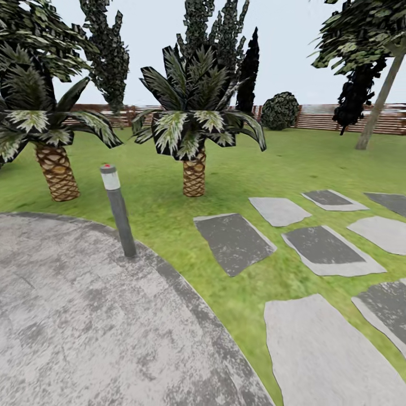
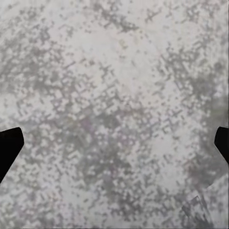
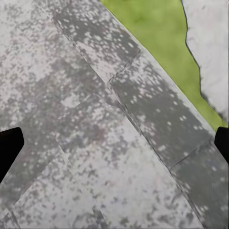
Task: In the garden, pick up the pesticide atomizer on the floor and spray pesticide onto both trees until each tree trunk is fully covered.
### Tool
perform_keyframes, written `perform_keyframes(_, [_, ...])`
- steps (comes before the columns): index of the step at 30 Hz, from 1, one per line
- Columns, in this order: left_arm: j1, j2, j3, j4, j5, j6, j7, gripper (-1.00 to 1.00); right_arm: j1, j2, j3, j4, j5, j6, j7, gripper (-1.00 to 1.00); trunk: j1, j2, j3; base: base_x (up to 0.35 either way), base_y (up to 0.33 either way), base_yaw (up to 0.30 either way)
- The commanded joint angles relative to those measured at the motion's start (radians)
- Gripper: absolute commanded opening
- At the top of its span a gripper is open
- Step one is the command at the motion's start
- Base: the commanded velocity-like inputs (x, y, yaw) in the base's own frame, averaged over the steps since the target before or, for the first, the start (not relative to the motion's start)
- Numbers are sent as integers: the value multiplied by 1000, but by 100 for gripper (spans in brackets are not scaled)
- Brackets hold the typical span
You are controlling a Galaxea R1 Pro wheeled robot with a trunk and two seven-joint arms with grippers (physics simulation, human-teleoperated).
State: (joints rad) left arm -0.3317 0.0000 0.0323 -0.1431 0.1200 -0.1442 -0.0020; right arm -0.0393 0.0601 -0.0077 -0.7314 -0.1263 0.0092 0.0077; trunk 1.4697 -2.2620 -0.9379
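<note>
Both pincers spread wide, nothing held: left pincer (image 2: pixel 114 143) over mottled paving (image 2: pixel 114 71), right pincer (image 3: pixel 114 143) near lawn (image 3: pixel 152 24) edge.

Black fingertips (image 2: pixel 8 148) of each tool (image 3: pixel 114 143) edge both wrist views.

a round patch of mottled grey paving (image 1: pixel 73 316) curves against the green lawn (image 1: pixel 169 208), and a short grey bollard light (image 1: pixel 118 210) with a red top stands tilted at its edge. flat grey stepping stones (image 1: pixel 234 241) lie scattered in the grass. two short palms (image 1: pixel 194 169) rise from the lawn.
</note>
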Motion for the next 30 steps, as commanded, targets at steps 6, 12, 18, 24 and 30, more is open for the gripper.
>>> perform_keyframes(6, [0, 0, 0, 0, 0, 0, 0, 100, 0, 0, 0, 1, 0, 0, 0, 100, 0, 0, 0, 169, -239, -291])
perform_keyframes(12, [0, 0, 0, 1, 0, 0, 0, 100, 0, 0, 0, 0, 0, 0, 0, 100, 0, 0, 0, 169, -239, -291])
perform_keyframes(18, [0, 0, 0, 2, 0, 0, 0, 100, 0, 0, 0, 0, 1, 1, 0, 100, 0, 0, 0, 169, -239, -291])
perform_keyframes(24, [-1, 0, 0, 2, 0, 0, 0, 100, 0, 0, 0, 0, 0, 1, 0, 100, 0, 0, 0, 169, -239, -291])
perform_keyframes(30, [-1, 0, -1, 2, 0, 0, 0, 100, 0, 0, 0, 0, 0, 1, 0, 100, 0, 0, 0, 169, -239, -291])
